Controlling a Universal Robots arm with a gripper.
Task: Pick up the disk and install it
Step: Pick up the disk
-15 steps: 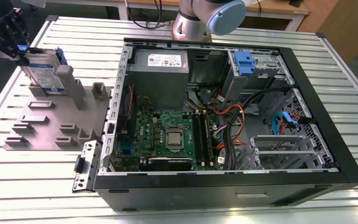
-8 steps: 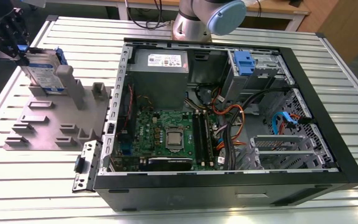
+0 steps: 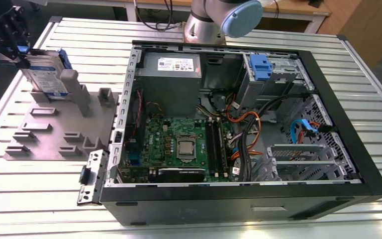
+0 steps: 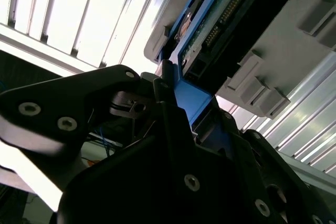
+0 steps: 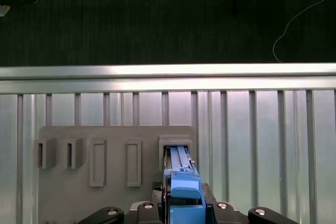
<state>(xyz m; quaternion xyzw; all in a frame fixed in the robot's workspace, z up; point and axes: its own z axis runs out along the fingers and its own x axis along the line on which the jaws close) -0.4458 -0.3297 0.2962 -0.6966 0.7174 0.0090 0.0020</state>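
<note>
Disk [image 3: 46, 75] standing on edge in a slot of the grey holder [image 3: 53, 135] at the exterior view's left, gripper [image 3: 21, 56] clenched on the disk's blue upper edge, open computer case [image 3: 350, 149] just beside the holder, both on the slatted metal table [image 3: 38, 204].

We find open air above the grey fixture [image 3: 51, 130], where the gripper [image 3: 22, 57] clamps the disk [image 3: 46, 74] standing upright in its slot, with raised posts [image 3: 105, 97] just beside it. A narrow strip of worktop [image 3: 38, 194] separates the fixture from the open computer case [image 3: 370, 164]. Inside the case, cables [image 3: 244, 124] crowd the space beside the drive cage [image 3: 277, 74].
</note>
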